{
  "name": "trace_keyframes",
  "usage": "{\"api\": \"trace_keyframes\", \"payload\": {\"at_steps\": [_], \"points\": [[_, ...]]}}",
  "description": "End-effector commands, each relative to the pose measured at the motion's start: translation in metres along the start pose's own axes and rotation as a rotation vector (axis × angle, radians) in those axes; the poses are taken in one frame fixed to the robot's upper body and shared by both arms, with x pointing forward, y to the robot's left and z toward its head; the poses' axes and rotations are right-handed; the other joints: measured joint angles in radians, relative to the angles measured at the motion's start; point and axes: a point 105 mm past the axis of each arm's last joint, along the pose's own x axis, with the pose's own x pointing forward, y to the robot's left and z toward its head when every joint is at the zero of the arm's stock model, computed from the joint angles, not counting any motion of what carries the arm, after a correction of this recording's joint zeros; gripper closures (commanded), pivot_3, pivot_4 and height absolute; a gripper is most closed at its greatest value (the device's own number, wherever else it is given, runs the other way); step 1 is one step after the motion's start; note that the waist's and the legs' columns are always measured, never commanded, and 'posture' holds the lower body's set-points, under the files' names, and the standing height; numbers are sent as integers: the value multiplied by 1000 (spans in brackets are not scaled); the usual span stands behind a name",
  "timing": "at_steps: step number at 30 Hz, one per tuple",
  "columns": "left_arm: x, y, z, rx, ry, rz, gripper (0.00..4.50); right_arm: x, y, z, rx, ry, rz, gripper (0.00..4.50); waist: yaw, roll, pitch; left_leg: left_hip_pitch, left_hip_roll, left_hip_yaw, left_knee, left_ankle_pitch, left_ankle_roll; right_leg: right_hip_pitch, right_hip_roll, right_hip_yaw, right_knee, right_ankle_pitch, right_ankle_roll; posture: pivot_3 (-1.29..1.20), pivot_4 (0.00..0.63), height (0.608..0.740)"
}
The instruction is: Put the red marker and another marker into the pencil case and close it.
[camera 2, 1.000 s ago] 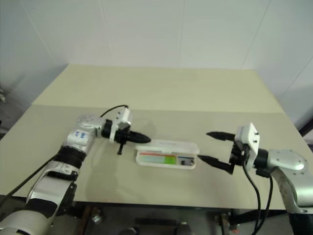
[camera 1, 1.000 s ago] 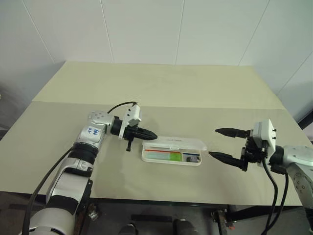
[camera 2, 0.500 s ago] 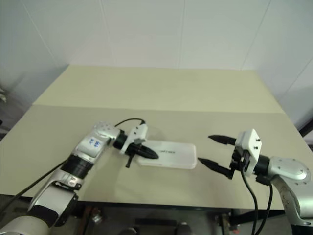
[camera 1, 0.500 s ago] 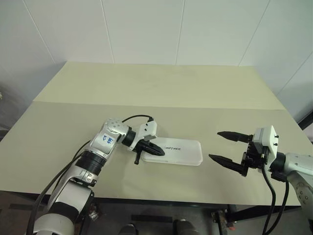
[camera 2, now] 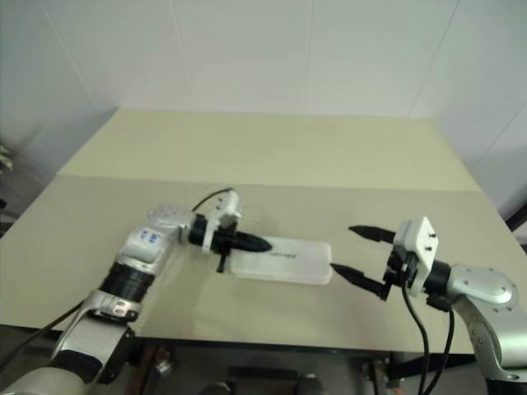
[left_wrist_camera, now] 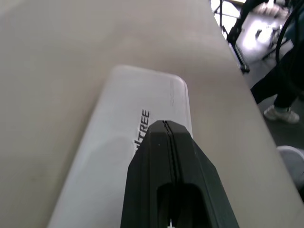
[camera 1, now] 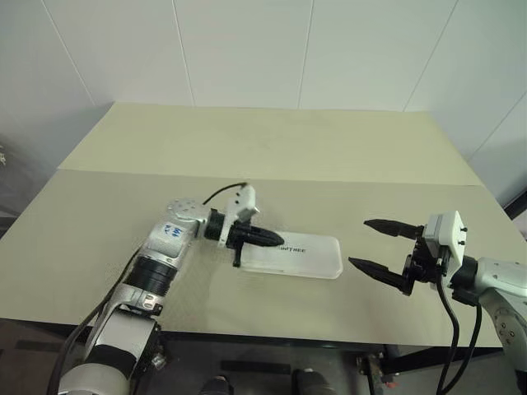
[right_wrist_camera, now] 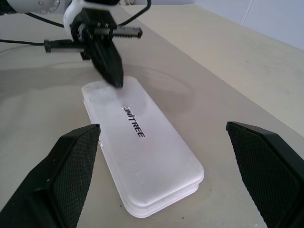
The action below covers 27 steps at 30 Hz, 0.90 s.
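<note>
The white pencil case [camera 1: 300, 257] lies flat on the table with its lid down and its dark logo [right_wrist_camera: 134, 122] facing up. The red marker and the other marker are hidden. My left gripper [camera 1: 276, 240] is shut, empty, and points right over the case's left end [left_wrist_camera: 123, 118]; I cannot tell if it touches the lid. In the right wrist view the left gripper [right_wrist_camera: 114, 78] sits at the case's far end. My right gripper [camera 1: 360, 243] hovers open just right of the case, pointing at it, with nothing between its fingers [right_wrist_camera: 71, 161].
The beige table [camera 1: 247, 148] has a seam running across its middle and stretches back to a white panelled wall. The case lies not far from the table's front edge. A person's legs and shoe [left_wrist_camera: 280, 111] stand beyond the table edge in the left wrist view.
A second ago the case stood open with its contents showing. My shut left gripper swung the lid down; the case is now closed. The right gripper stayed open in place.
</note>
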Motion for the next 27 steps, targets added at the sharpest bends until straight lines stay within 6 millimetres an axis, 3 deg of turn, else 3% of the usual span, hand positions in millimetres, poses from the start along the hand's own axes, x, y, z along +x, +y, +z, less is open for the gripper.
{"api": "trace_keyframes", "payload": {"at_steps": [1, 4, 7, 12, 19, 27], "points": [[-30, -7, 23, 79, -173, -15, 4492, 3, -1, 9, -29, -43, 23, 0, -1, 0, 0, 0, 0, 0, 0, 0, 0, 0, 0, 0, 0, 0, 0, 0, 150, 740], [-55, -13, 29, 85, -273, -2, 4492, 3, -4, 7, -30, -42, 27, 0, -2, 0, 0, 0, 0, 0, 0, 0, 0, 0, 0, 0, 0, 0, 0, 0, 150, 740], [-70, -18, 17, 12, -229, 25, 3906, 2, -9, 6, -44, -37, 22, 0, 2, 0, 0, 0, 0, 0, 0, 0, 0, 0, 0, 0, 0, 0, 0, 0, 150, 740], [-95, -19, 10, 96, -236, 173, 2284, 2, -26, 10, -102, -67, -21, 0, 3, 0, 0, 0, 0, 0, 0, 0, 0, 0, 0, 0, 0, 0, 0, 0, 150, 740], [-125, -23, -8, 59, -208, 320, 15, 1, -31, 9, -111, -61, 12, 0, 3, 0, 0, 0, 1, 0, -1, 0, 0, 0, 0, 0, 0, 0, -1, 0, 150, 740], [-138, -15, -4, 121, -202, 409, 15, -5, -40, 5, -142, -14, 32, 0, 4, 0, 0, 0, 1, 0, 0, 0, 0, 0, 0, 0, 0, -2, -5, 0, 150, 740]]}}
